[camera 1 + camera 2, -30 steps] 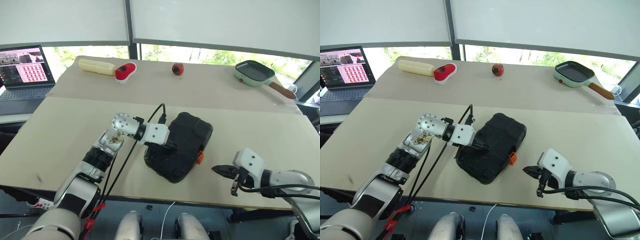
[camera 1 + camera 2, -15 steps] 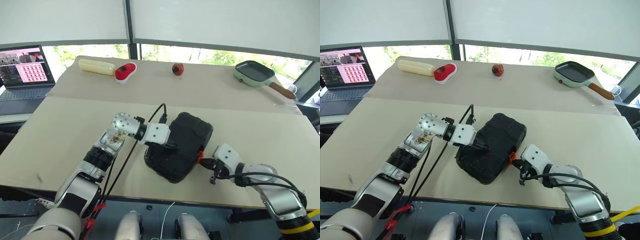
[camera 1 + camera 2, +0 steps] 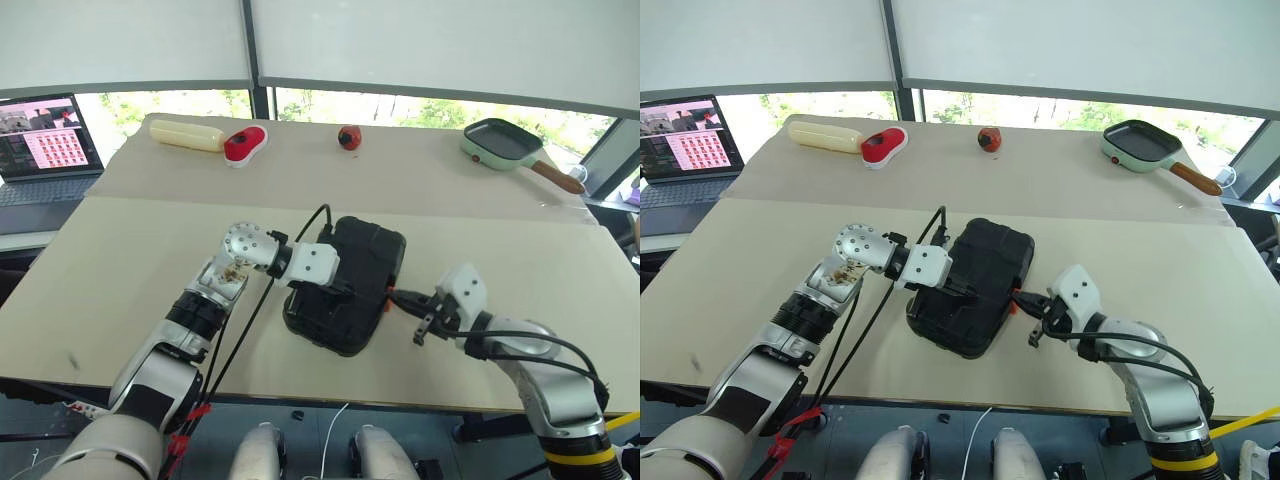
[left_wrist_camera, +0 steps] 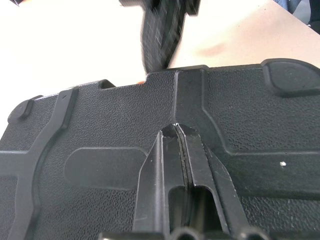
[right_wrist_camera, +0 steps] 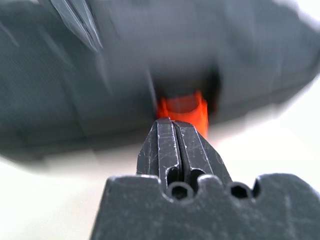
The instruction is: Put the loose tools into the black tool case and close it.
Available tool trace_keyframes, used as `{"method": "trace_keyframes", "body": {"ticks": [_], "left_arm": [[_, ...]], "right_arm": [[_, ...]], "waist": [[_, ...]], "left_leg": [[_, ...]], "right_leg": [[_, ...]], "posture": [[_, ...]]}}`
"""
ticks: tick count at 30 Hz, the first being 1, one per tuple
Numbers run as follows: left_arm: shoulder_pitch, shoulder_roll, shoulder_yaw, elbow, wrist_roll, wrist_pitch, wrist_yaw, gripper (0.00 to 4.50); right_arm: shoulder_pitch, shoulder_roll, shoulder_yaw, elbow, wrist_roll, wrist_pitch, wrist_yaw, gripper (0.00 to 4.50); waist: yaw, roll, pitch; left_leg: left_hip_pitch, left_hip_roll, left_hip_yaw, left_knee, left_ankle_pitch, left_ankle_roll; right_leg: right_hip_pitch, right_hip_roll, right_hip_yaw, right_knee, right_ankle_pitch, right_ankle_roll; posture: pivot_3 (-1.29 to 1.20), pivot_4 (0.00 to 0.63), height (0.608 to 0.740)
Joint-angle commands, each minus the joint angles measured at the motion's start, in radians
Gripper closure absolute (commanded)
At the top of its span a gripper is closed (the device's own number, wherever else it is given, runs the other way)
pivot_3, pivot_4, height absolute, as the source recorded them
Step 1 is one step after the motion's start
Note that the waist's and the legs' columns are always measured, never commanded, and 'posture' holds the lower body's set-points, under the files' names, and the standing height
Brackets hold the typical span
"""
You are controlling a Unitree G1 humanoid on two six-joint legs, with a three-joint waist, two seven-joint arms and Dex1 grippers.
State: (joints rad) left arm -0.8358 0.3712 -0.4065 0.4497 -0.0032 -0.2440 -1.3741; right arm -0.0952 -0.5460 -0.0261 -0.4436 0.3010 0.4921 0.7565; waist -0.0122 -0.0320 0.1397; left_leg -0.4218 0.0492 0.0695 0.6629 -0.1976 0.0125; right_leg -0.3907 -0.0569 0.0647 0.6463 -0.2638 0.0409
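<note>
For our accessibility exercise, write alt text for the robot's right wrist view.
The shut right claw points at the small orange latch on the edge of the closed black tool case, its tips right at the latch. Pale table shows below the case.

The black tool case (image 3: 347, 283) lies shut and flat on the tabletop (image 3: 140, 260), ribbed shell up. Its small orange latch (image 5: 183, 111) sits just past the right fingers (image 5: 172, 145); the left fingers (image 4: 176, 155), pressed together, rest on its lid.
</note>
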Motion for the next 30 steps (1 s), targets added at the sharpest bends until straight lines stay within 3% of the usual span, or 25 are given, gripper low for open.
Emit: {"method": "trace_keyframes", "body": {"ticks": [1,6,9,15,30], "left_arm": [[0.023,-0.004,-0.054,0.052,0.055,-0.016,-0.006,4.47],[0.022,-0.003,-0.056,0.069,0.064,-0.027,0.001,4.47],[0.021,0.002,-0.054,0.071,0.062,-0.030,-0.003,4.50],[0.023,0.029,-0.044,0.058,0.054,-0.029,-0.019,4.50],[0.029,0.084,-0.037,-0.001,0.044,-0.001,-0.037,4.50]], "right_arm": [[0.022,-0.053,-0.005,-0.044,0.007,-0.010,0.026,4.50],[0.056,-0.147,-0.043,-0.009,0.008,0.005,0.065,4.50],[0.049,-0.187,-0.058,0.062,0.005,-0.020,0.090,3.73],[-0.033,-0.182,-0.025,0.269,-0.014,-0.143,0.156,1.64],[-0.157,-0.095,0.051,0.458,-0.007,-0.239,0.283,1.64]], "waist": [[0.008,0.000,0.000],[0.012,0.000,-0.001],[0.011,0.000,-0.001],[0.008,0.001,-0.001],[-0.006,0.001,-0.001]], "left_leg": [[0.000,0.000,0.000,0.000,0.000,0.000],[0.000,-0.001,0.000,0.000,0.000,0.000],[0.000,-0.001,0.000,0.000,0.000,0.000],[0.000,-0.001,0.000,0.000,0.000,0.000],[0.000,0.000,0.000,-0.002,0.000,0.000]], "right_leg": [[0.000,-0.001,-0.001,0.000,0.000,0.000],[0.001,-0.002,-0.001,-0.002,0.000,0.000],[0.001,-0.002,-0.001,-0.002,0.000,0.000],[0.001,-0.001,0.000,-0.002,0.000,0.000],[0.000,0.000,0.000,-0.002,-0.001,-0.001]], "posture": [[0.00,0.150,0.740],[0.00,0.150,0.740],[0.00,0.150,0.740],[0.00,0.150,0.740],[0.00,0.150,0.740]]}}
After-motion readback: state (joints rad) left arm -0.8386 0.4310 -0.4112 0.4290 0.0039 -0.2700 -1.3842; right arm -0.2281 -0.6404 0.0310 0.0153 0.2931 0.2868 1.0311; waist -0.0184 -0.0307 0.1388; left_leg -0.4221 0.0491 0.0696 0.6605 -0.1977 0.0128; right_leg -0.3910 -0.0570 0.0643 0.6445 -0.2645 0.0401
